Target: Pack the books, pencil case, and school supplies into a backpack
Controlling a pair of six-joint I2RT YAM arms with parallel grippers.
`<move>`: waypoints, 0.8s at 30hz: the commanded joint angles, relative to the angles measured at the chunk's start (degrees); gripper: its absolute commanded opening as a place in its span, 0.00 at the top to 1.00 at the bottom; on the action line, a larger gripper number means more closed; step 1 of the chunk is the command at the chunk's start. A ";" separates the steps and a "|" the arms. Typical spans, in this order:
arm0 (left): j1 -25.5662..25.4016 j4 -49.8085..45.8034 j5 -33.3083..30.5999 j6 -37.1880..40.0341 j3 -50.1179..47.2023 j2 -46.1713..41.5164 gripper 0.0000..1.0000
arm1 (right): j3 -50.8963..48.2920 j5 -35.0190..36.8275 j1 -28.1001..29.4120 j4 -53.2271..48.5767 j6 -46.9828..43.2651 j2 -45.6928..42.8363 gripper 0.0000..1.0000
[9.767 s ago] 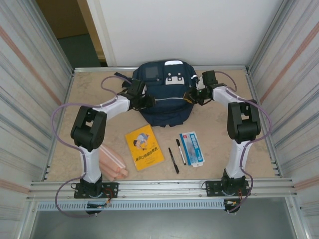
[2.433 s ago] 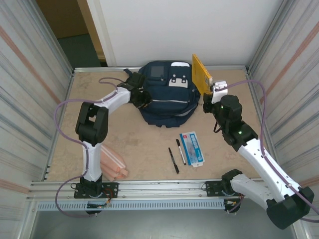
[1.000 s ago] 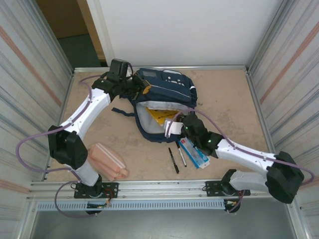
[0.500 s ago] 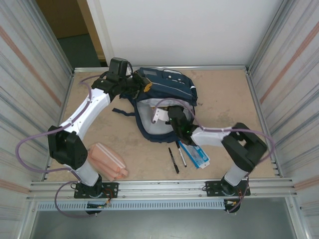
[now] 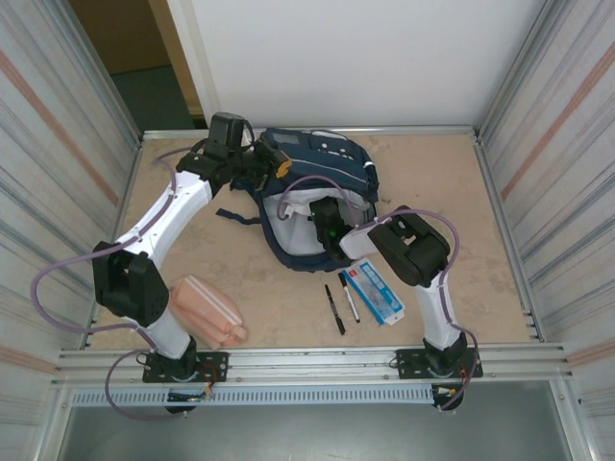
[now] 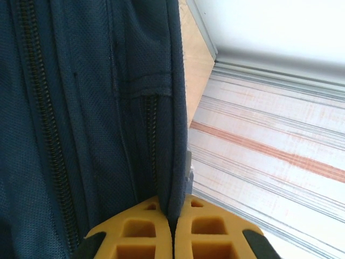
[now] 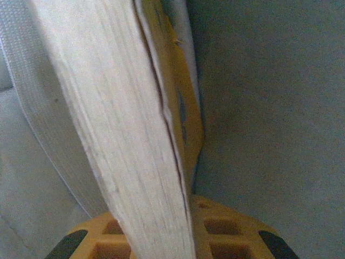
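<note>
From above, the big navy-blue cloth backpack (image 5: 327,158) lies on the tan table (image 5: 452,192) with its mouth facing the arms. The left gripper (image 5: 267,165) pinches the top edge and lifts it, so the mouth is held wide. The right gripper (image 5: 317,217) reaches into that hole. The soft pink pencil pouch (image 5: 207,309), a thin black pen, a thin white pen with a black cap and the flat blue-and-white box (image 5: 375,290) wait on the table near the arms, not packed yet.

In the left wrist view, the yellow fingers (image 6: 135,237) are squeezed shut on a fold of the blue cloth, beside a dark zipper (image 6: 54,162).

In the right wrist view, the jaws are clamped on the thin yellow-orange paperback book (image 7: 124,124). It stands on edge inside the bag, against the grey lining (image 7: 269,108). I think the book is nearly home and only needs letting go.
</note>
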 commanded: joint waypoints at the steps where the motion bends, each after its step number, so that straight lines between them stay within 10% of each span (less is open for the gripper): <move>1: -0.55 6.33 7.71 -0.90 0.40 -4.37 1.00 | 2.90 -3.85 -0.94 1.50 -3.04 3.06 0.97; 9: 0.37 8.41 8.26 -2.09 -2.92 -4.27 1.00 | -3.06 -9.30 0.24 -3.56 -0.65 -2.30 0.52; 24: 2.40 5.97 8.31 2.61 -2.82 -1.77 1.00 | -10.29 -29.50 1.06 -33.90 12.50 -24.39 0.38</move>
